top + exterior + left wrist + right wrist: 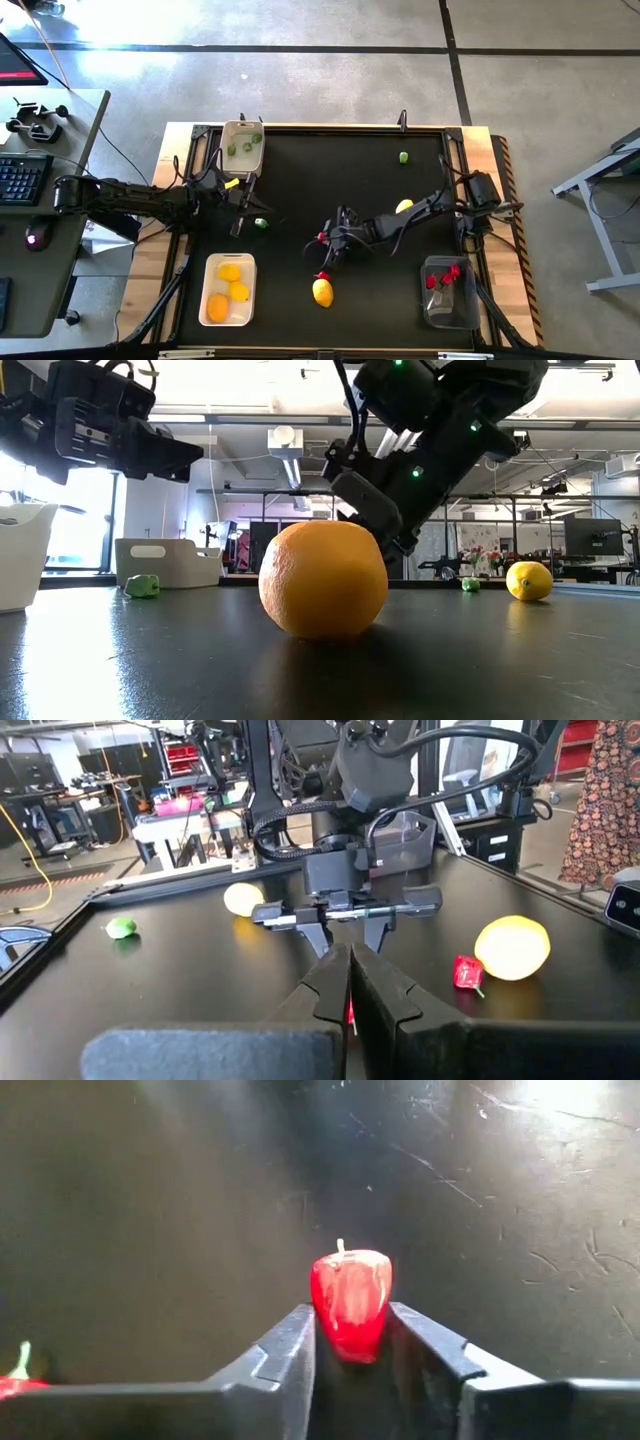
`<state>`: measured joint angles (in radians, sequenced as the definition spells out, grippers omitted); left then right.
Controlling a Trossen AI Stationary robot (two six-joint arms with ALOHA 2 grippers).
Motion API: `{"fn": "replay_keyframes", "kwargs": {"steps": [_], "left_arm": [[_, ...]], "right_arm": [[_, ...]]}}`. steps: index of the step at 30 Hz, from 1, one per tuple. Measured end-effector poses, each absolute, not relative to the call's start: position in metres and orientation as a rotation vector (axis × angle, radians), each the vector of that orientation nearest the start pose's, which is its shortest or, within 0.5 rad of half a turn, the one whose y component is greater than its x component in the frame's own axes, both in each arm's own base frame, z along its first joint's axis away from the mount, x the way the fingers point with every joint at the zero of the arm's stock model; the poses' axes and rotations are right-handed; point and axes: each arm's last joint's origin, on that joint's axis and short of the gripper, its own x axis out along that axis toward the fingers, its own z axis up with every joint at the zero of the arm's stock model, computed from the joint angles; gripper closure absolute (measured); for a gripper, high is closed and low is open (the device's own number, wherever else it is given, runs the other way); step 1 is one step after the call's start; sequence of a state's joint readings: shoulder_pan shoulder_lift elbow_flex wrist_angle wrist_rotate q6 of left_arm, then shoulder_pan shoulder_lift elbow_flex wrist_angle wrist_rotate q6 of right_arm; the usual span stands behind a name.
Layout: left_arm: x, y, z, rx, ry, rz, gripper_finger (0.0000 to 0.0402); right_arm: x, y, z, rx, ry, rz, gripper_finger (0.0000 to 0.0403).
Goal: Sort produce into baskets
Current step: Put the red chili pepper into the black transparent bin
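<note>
Black matting covers the table (330, 225), where the right gripper (352, 1342) sits low near mid-table, its fingers pinching a red pepper piece (350, 1302) whose lower part hides between them. Another red piece (14, 1378) is cut off at the frame edge. Pressed together, the left gripper (350, 982) hovers near the beige tub (243, 146).

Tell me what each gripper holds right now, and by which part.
The right gripper has a small red piece between its fingers, which flank its lower sides; whether the grip is firm yet cannot be told. The left gripper is shut and holds nothing.
</note>
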<state>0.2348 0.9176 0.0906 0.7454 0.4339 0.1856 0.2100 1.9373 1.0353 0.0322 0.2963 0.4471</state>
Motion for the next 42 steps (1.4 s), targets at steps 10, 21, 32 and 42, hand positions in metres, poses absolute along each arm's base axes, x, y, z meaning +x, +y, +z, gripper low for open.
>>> {"fn": "replay_keyframes", "kwargs": {"steps": [10,21,32,42], "left_arm": [[0.162,0.026,0.164,0.152,0.078,-0.207,0.0401],[0.161,0.026,0.163,0.149,0.083,-0.208,0.0401],[0.161,0.026,0.163,0.152,0.091,-0.209,0.0402],[0.161,0.026,0.163,0.156,0.086,-0.206,0.0401]], "right_arm": [[0.385,0.074,0.153,0.072,0.898,-0.213,0.0394],[0.359,0.116,0.24,0.131,1.216,-0.238,0.0398],[0.249,0.159,0.306,0.518,1.538,-0.497,0.0399],[0.186,0.184,0.302,0.535,1.56,-0.666,0.0399]]}}
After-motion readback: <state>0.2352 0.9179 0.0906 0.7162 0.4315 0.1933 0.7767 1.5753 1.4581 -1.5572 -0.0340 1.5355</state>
